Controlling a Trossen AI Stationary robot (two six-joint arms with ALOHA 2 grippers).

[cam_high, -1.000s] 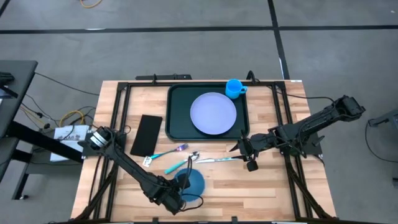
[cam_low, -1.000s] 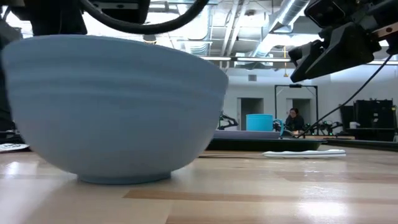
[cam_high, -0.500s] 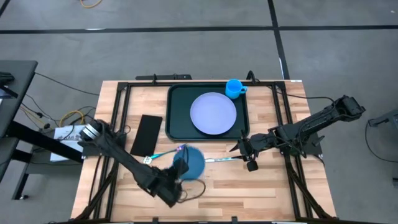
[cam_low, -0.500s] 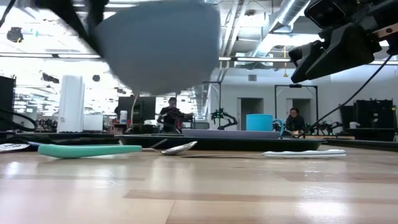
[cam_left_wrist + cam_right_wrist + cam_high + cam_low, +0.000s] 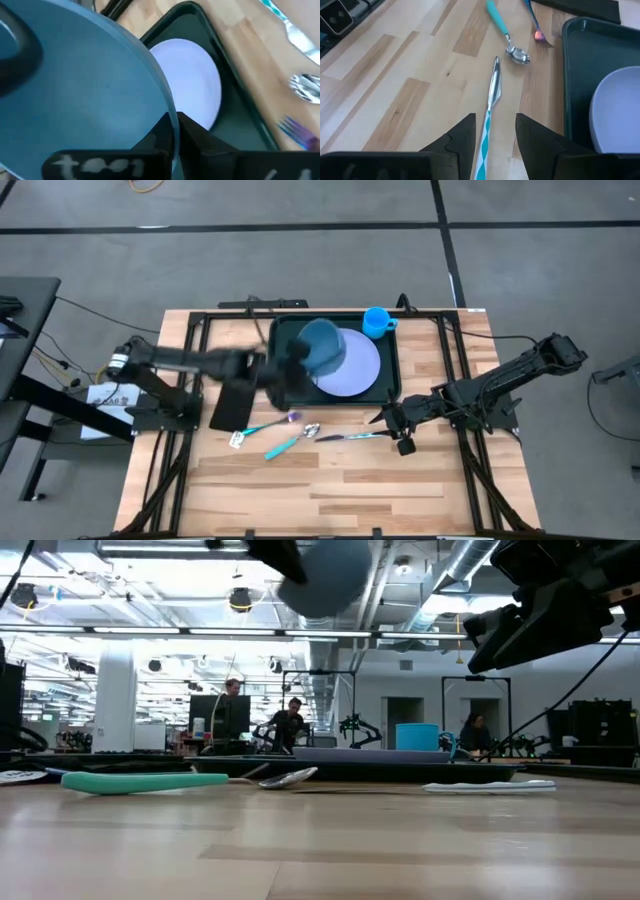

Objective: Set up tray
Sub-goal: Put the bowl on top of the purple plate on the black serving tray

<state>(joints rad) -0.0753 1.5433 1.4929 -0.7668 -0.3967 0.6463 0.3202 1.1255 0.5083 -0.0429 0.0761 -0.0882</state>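
The blue bowl [image 5: 322, 345] hangs in the air over the dark green tray [image 5: 285, 385], above the left part of the lavender plate [image 5: 350, 365] that lies in it. My left gripper [image 5: 293, 363] is shut on the bowl; in the low view the bowl [image 5: 322, 568] is high above the table. A blue cup [image 5: 377, 320] stands at the tray's far right corner. My right gripper [image 5: 392, 422] hovers open above the handle of a striped knife [image 5: 487, 112], touching nothing. My left gripper holds the blue bowl by its rim [image 5: 167, 107], on the side toward the table's left. One finger [image 5: 159, 134] is inside the bowl and the other finger [image 5: 200, 140] outside. The arm reaches in from the table's left. The bowl is lifted clear, over the tray and plate.
A flat black rectangular piece [image 5: 236, 396] lies left of the tray. A purple-tipped fork [image 5: 268, 423], a teal-handled spoon [image 5: 290, 442] and the knife [image 5: 350, 436] lie on the wood near the tray's near side. Bare wood stretches toward the table's near edge.
My left gripper has lifted the bowl off the table near its near edge. It has carried the bowl up and toward the far edge, to above the tray and plate. The spoon that the bowl covered now shows. The right arm has kept still.
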